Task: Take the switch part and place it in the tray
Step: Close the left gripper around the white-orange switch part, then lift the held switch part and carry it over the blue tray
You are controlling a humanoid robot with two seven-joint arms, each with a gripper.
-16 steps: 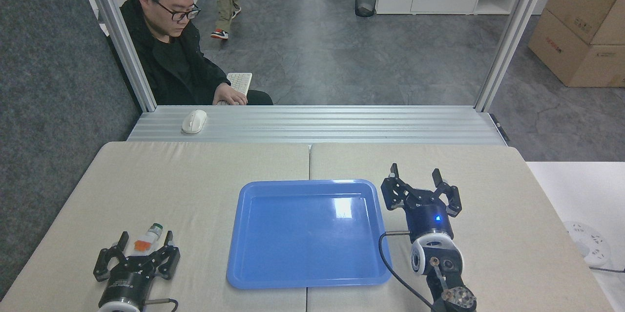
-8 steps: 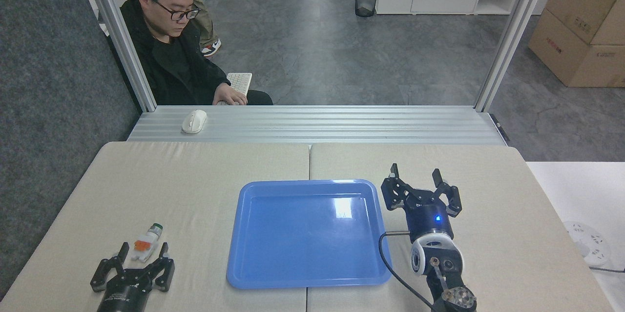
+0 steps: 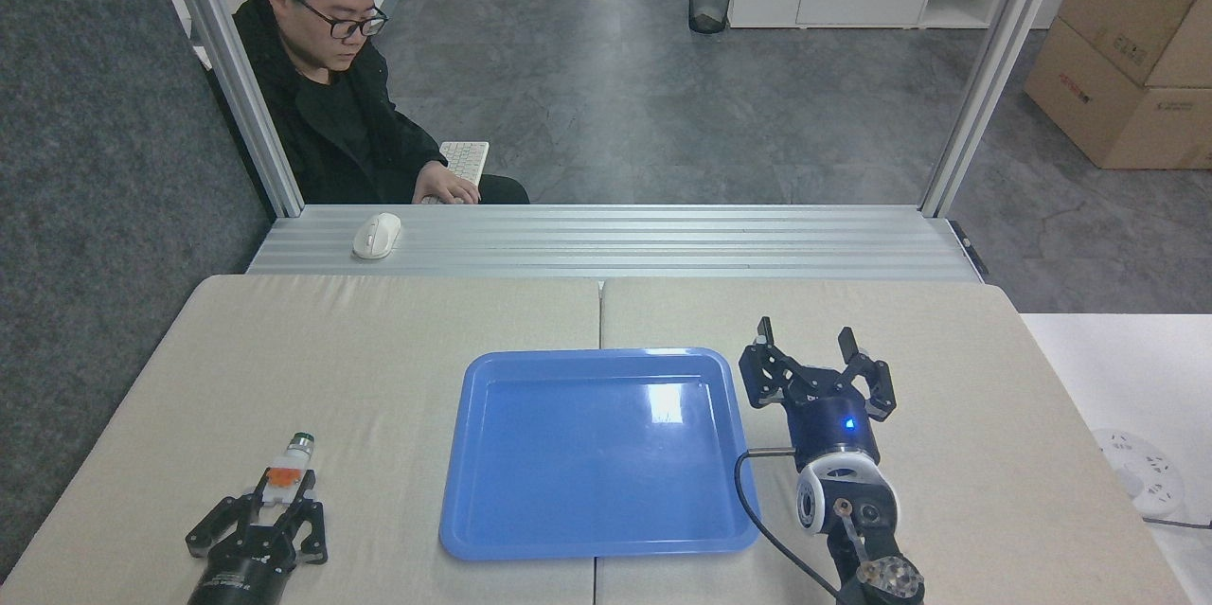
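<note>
At the table's near left, the left pincer (image 3: 284, 503) is clenched on the white base of the switch part (image 3: 287, 474), green tip pointing away. It looks small, light, rigid, smooth plastic; the blocky body suits gripping. The blue tray (image 3: 454, 501) sits centre, empty. The right pincer (image 3: 814, 347) hangs released beside it.

Left gripper (image 3: 284, 503): wrist and arm cut off by bottom edge; fingertips cover the white base of the switch part (image 3: 287, 472), so grip contact cannot be confirmed. Right arm (image 3: 866, 558) runs out of frame at bottom. Cardboard box (image 3: 1127, 46) clipped at right edge. Person (image 3: 327, 103): lower body hidden behind aluminium rail (image 3: 606, 240).
</note>
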